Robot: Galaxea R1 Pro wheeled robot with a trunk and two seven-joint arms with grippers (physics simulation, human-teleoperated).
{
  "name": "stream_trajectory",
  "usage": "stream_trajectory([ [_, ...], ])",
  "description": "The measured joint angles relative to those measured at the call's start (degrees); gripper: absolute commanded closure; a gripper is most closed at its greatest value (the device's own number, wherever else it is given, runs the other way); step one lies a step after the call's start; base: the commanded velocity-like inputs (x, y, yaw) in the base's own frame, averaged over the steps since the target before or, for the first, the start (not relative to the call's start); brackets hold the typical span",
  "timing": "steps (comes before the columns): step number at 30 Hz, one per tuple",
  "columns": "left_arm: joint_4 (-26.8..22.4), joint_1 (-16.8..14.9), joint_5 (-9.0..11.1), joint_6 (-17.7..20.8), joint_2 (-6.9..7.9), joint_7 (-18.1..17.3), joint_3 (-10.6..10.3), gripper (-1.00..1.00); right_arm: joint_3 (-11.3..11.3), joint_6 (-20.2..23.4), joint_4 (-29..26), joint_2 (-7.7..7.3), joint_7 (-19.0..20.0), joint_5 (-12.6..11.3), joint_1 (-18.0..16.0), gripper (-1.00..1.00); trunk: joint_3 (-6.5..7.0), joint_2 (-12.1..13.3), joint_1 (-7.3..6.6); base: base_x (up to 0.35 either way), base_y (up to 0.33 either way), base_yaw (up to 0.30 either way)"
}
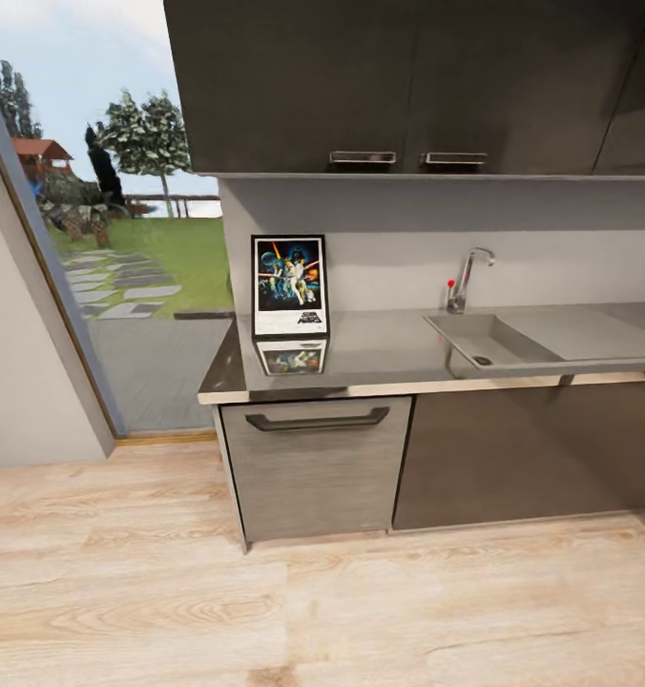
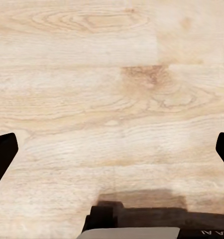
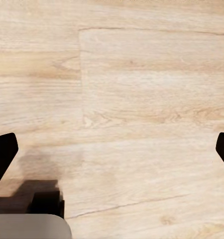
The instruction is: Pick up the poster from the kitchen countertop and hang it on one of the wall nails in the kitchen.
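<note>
Head view: one poster (image 1: pixel 290 285) stands upright near the left end of the table (image 1: pixel 389 348), against the back wall, its reflection below; one sink (image 1: pixel 489 342) and one tap (image 1: pixel 468 277) lie toward the right end. Left wrist view: left end effector (image 2: pixel 112 149), fingers spread apart, over wood floor (image 2: pixel 112 84). Right wrist view: right end effector (image 3: pixel 112 149), likewise apart.
</note>
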Motion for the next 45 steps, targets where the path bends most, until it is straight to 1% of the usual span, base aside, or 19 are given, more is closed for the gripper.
stream_trajectory([
  [4,0.0,0.0,0.02,0.01,0.0,-0.06,1.33,-1.0,-0.05,-0.08,-0.07,-0.05,0.0,0.0,0.0,-1.0,0.0,0.0,-0.03,0.247,-0.001,0.001],
  [9,-0.08,0.0,0.02,0.01,0.0,-0.04,1.52,-1.0,-0.14,-0.13,-0.3,-0.21,0.09,-0.03,-0.07,-1.0,0.0,0.0,-0.01,0.156,0.0,0.0],
  [13,-0.07,0.0,0.04,0.01,0.0,-0.05,1.54,-1.0,-0.36,-2.73,-0.42,-0.19,0.15,-0.4,-0.08,-1.0,0.0,0.0,0.0,0.012,0.0,0.0],
  [18,-0.01,0.0,0.09,0.01,-0.02,-0.06,1.54,-1.0,-0.36,-3.58,-1.48,0.19,0.23,-0.55,-0.07,-1.0,0.0,0.0,0.0,0.001,0.0,0.0],
  [19,0.01,0.0,0.1,0.0,-0.02,-0.07,1.53,-1.0,-0.05,-3.68,-5.62,0.47,0.09,-0.19,-0.11,-1.0,0.01,0.0,0.0,0.0,0.0,0.0],
  [23,0.0,0.0,0.08,0.0,-0.01,-0.07,1.54,-1.0,0.05,-3.76,-8.54,0.85,-0.04,-0.13,-0.07,-1.0,0.0,0.0,0.0,0.0,0.0,0.0],
  [25,0.0,0.0,0.05,0.01,0.0,-0.07,1.54,-1.0,0.06,-3.69,-11.3,1.49,-0.03,-0.17,-0.07,-1.0,0.0,0.0,0.0,0.0,0.0,0.0],
  [26,0.0,0.0,0.03,0.02,0.0,-0.07,1.56,-1.0,0.17,-3.15,-17.08,2.77,0.23,-0.24,0.0,-1.0,-0.01,0.0,0.0,0.0,0.0,0.0],
  [27,0.01,0.0,0.03,0.0,0.0,-0.07,1.57,-1.0,0.22,-3.03,-22.59,2.91,0.27,-0.18,-0.06,-1.0,0.01,0.0,0.0,0.0,0.0,0.0],
  [28,0.0,0.0,0.03,0.0,0.0,-0.07,1.59,-1.0,0.25,-2.28,-25.0,3.03,0.32,-0.23,-0.03,-1.0,0.0,0.0,0.0,0.0,0.0,0.0],
  [29,0.01,0.0,0.03,0.01,0.0,-0.07,1.6,-1.0,0.45,-0.29,-28.24,3.11,0.45,-0.22,-0.06,-1.0,0.01,0.0,0.0,0.0,0.0,0.0],
  [30,-0.04,-0.01,0.02,-0.02,0.0,-0.07,1.72,-1.0,3.48,9.73,-36.56,3.22,2.48,-0.44,-0.03,-1.0,0.0,0.0,0.0,0.0,0.0,0.0],
  [31,-0.04,-0.01,0.02,-0.05,0.0,-0.07,1.76,-1.0,5.11,14.45,-43.63,3.21,3.63,-0.46,-0.08,-1.0,0.01,0.0,0.0,0.0,0.0,0.0],
  [34,-0.12,0.0,0.02,-0.03,0.0,-0.12,2.13,-1.0,7.29,25.45,-55.08,3.35,6.6,-0.64,-0.43,-1.0,0.01,0.0,0.0,0.0,0.0,0.0],
  [36,-0.13,0.0,0.02,-0.05,0.0,-0.13,2.31,-1.0,7.66,28.02,-58.26,3.52,7.79,-0.68,-0.67,-1.0,0.0,0.0,0.0,0.0,0.0,0.0],
  [38,-0.15,0.0,0.02,-0.06,0.03,-0.14,2.54,-1.0,8.02,33.72,-63.68,3.78,11.36,-0.68,-1.58,-1.0,0.01,0.0,0.0,0.0,0.0,0.0],
  [41,-0.15,0.0,0.02,-0.06,0.11,-0.14,2.7,-1.0,8.09,38.3,-66.1,3.86,15.36,-0.7,-4.49,-1.0,0.01,0.0,0.0,0.0,0.0,0.0],
  [43,-0.15,-0.01,0.02,-0.07,0.36,-0.21,4.37,-1.0,8.06,46.26,-67.52,3.9,22.77,-1.37,-10.45,-1.0,0.02,0.01,0.0,0.0,0.0,0.0],
  [45,-0.17,0.0,0.02,-0.07,0.44,-0.24,5.24,-1.0,8.01,49.61,-67.86,3.89,25.59,-1.65,-13.97,-1.0,0.01,0.0,0.0,0.0,0.0,0.0],
])
